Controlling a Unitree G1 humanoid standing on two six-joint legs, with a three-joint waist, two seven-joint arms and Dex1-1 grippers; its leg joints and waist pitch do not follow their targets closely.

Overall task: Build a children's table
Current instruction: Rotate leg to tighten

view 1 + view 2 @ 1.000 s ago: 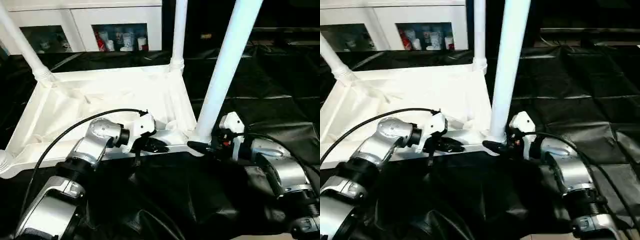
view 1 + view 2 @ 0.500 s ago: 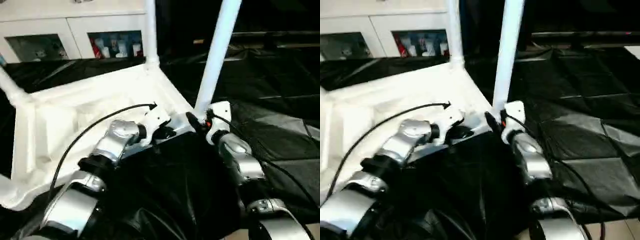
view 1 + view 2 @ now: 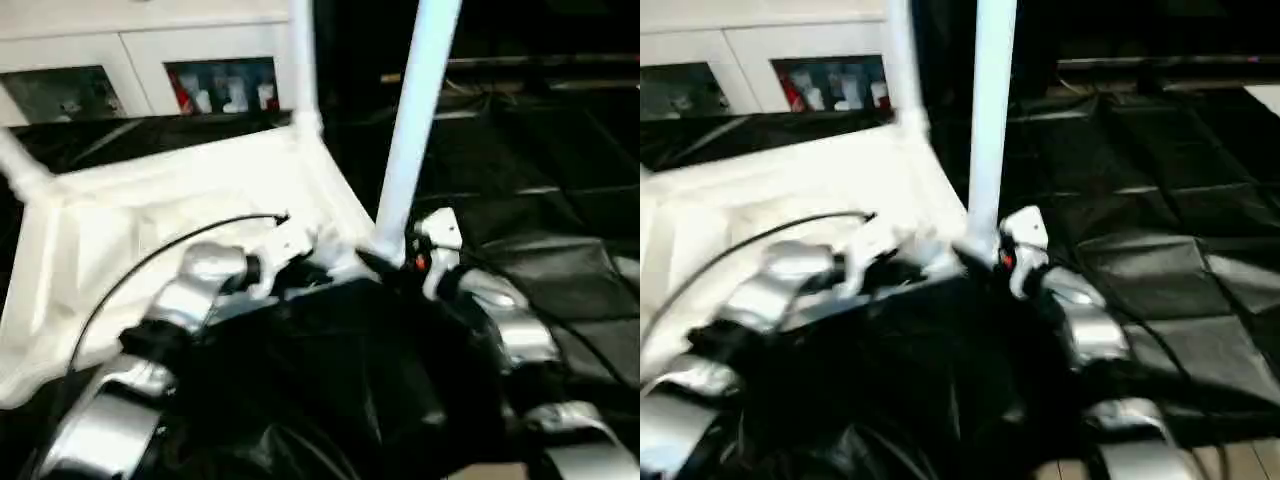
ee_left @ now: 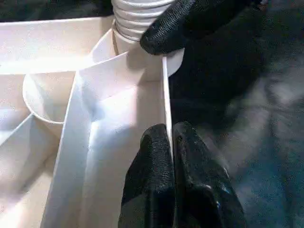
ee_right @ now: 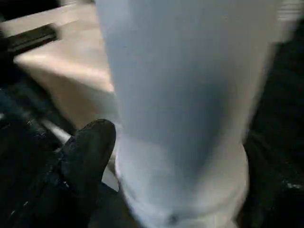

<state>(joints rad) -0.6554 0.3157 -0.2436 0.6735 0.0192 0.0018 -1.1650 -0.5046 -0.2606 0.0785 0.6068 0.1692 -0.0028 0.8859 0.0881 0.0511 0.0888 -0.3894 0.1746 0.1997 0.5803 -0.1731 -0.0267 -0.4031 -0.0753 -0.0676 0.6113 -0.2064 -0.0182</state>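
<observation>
Black sheeting (image 3: 560, 200) covers your floor, a white glass-door cabinet (image 3: 150, 60) standing far. On it, left of centre, the white plastic children's table (image 3: 150, 210) lies upside down, round tapered legs up. Your left gripper (image 4: 171, 142) pinches the near rim, likely steadying it. Your right gripper (image 3: 395, 268) reaches level to the near-right leg (image 3: 415, 120), fingers (image 5: 88, 152) spread beside its base

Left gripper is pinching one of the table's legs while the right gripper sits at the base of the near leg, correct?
Not quite. The left wrist view shows the left gripper shut on the thin rim of the upturned tabletop, not on a leg. The right gripper does sit at the base of the near leg.
</observation>
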